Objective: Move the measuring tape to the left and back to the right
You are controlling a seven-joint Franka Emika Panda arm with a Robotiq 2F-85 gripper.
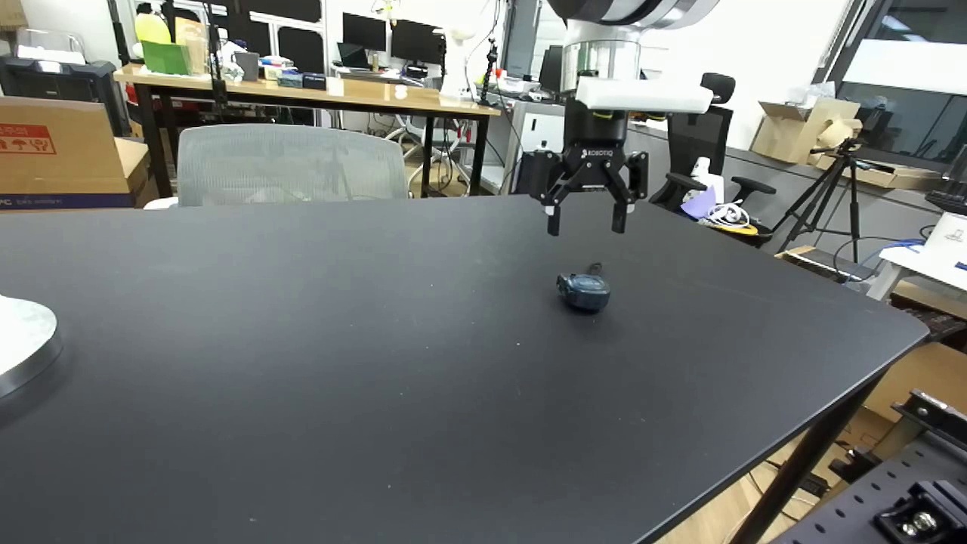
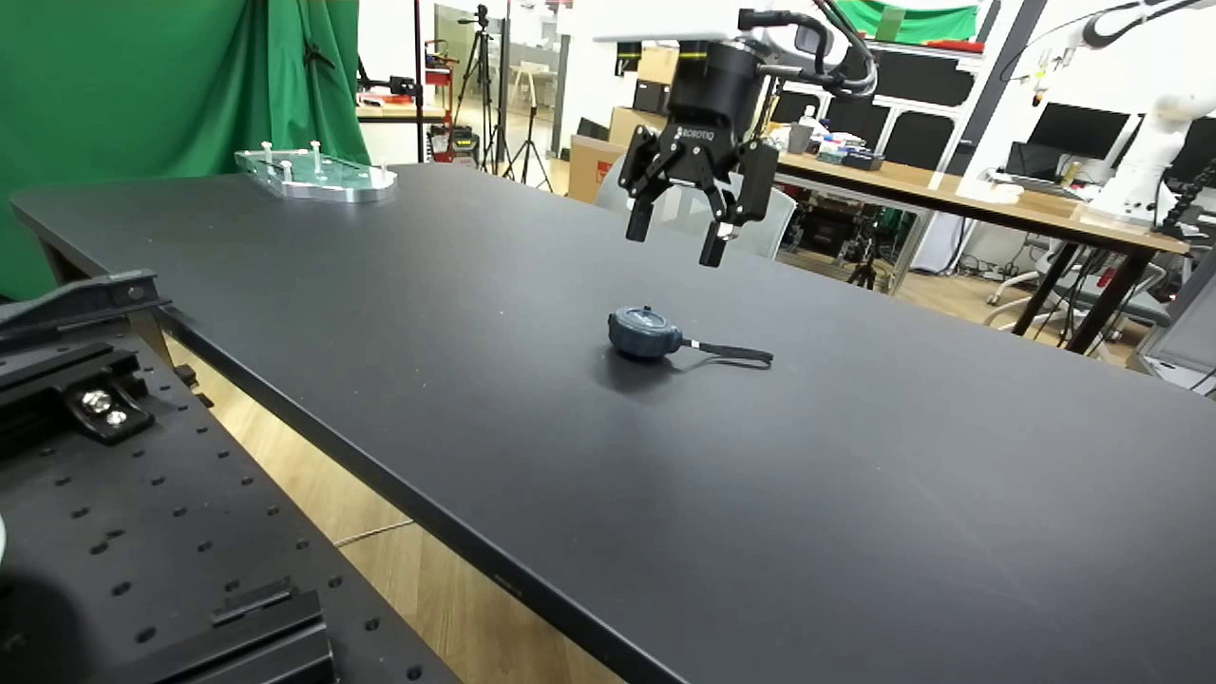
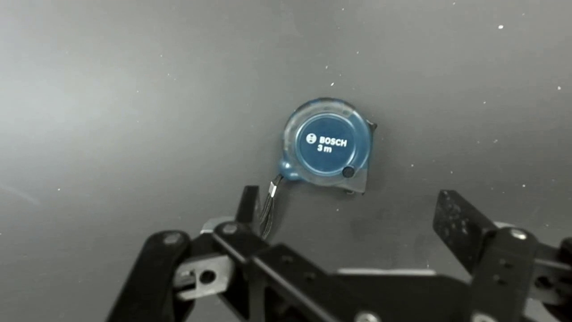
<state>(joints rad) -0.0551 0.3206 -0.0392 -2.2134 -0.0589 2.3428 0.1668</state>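
The measuring tape is a small rounded dark blue case marked "BOSCH 3 m". It lies flat on the dark table in both exterior views [image 1: 585, 292] [image 2: 643, 332] and in the middle of the wrist view [image 3: 330, 156]. Its black wrist strap [image 2: 731, 352] lies stretched out on the table; in the wrist view the strap [image 3: 268, 208] runs partly behind a finger. My gripper [image 1: 587, 227] is open and empty, above the table and apart from the tape; it also shows in an exterior view [image 2: 674, 247]. In the wrist view the fingers [image 3: 350, 194] stand wide apart, below the tape.
The table [image 1: 340, 363] has a rounded corner and open edge at right. A clear glass-like plate with posts [image 2: 323, 180] stands on its far end; a white round-edged object [image 1: 26, 340] is at the left edge. A black perforated platform [image 2: 237, 551] adjoins the table. A grey chair [image 1: 291, 162] stands behind.
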